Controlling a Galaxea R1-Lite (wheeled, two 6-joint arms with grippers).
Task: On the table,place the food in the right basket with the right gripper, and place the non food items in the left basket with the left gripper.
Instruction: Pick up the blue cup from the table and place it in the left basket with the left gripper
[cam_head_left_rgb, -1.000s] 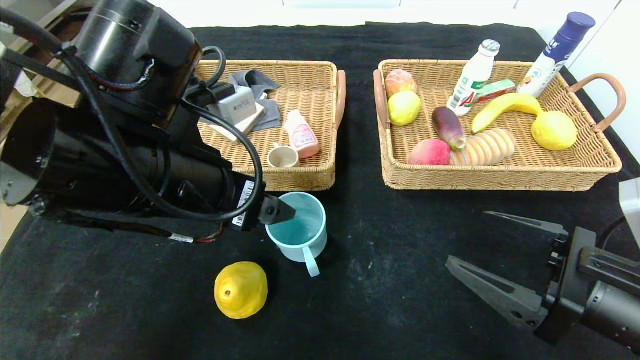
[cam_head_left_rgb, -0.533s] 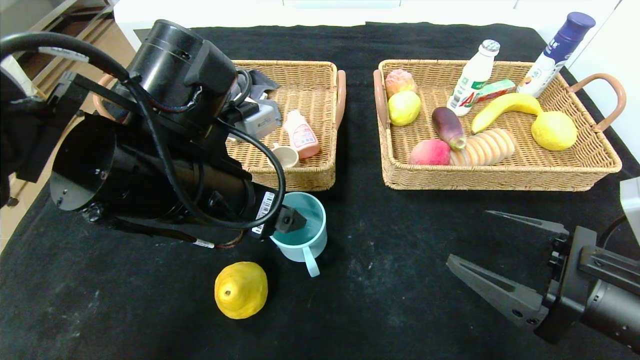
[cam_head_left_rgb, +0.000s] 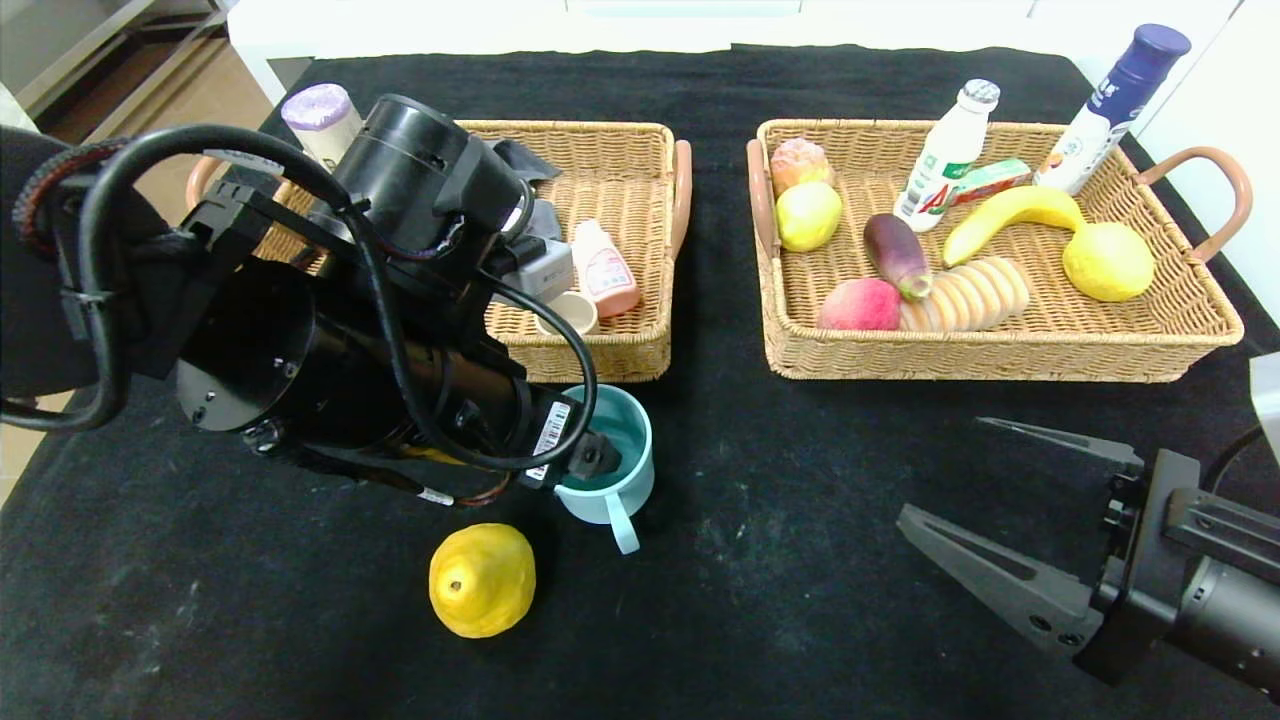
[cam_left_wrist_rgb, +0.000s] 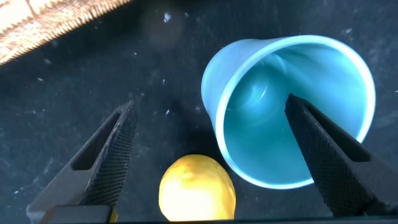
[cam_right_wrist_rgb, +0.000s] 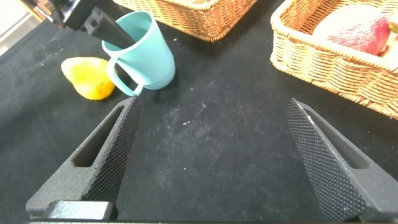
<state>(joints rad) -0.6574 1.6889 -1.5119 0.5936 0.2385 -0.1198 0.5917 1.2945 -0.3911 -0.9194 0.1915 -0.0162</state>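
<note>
Nearest you, the right gripper is hovering over the black cloth-covered table at the front right, its fingers spread wide and holding nothing. To its left, the yellow lemon-shaped fruit is lying on the table, close to the light blue plastic mug, whose handle is pointing toward you. The left gripper is reaching over that mug with its fingers spread wide; in the left wrist view one finger is sitting inside the mug's mouth and the other is standing outside it, over bare cloth. You cannot tell whether either finger is touching the mug wall. Just behind the mug, the left woven wicker basket is holding a small beige cup, a pink bottle, a grey box and dark cloth. Across the gap, the right woven wicker basket is carrying a peach, an eggplant, a banana, lemons, ridged bread and two upright bottles.
</note>
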